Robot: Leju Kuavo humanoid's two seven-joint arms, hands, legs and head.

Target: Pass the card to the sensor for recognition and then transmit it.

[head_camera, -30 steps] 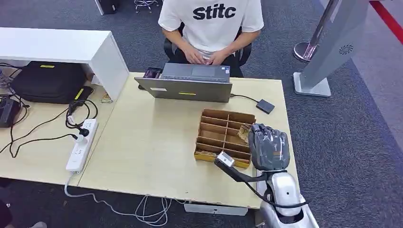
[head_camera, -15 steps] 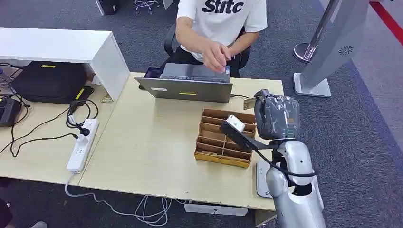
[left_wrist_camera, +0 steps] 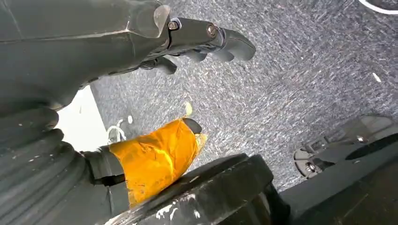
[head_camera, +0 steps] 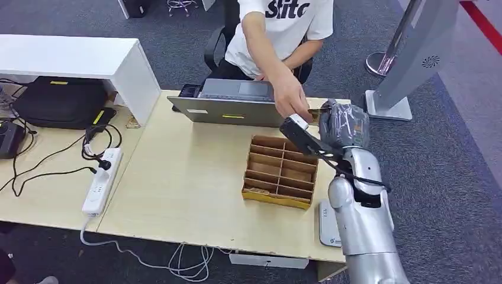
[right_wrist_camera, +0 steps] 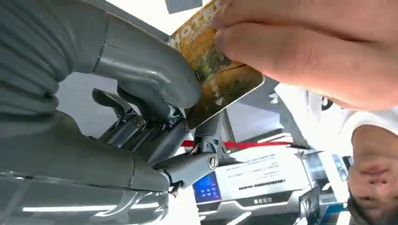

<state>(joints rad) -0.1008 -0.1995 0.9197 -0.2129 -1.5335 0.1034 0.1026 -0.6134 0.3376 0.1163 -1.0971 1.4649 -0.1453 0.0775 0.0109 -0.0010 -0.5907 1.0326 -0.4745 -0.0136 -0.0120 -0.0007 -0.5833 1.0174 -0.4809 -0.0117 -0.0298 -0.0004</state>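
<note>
The robot's right hand (head_camera: 343,124) pinches the yellow-brown printed plastic card (right_wrist_camera: 217,70) while a person's hand (head_camera: 290,97) grasps it, so I judge only the release is left.

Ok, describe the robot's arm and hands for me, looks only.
The right arm is smooth silver with black cable running along it and a small white-topped camera block near the wrist. The right hand is dark grey with a ribbed cover. The left hand has yellow tape on its thumb.

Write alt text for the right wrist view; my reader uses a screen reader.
The robot's right hand pinches a yellow-brown card under its thumb while a person's hand grips the card's other end. A kiosk screen stands blurred behind.
</note>
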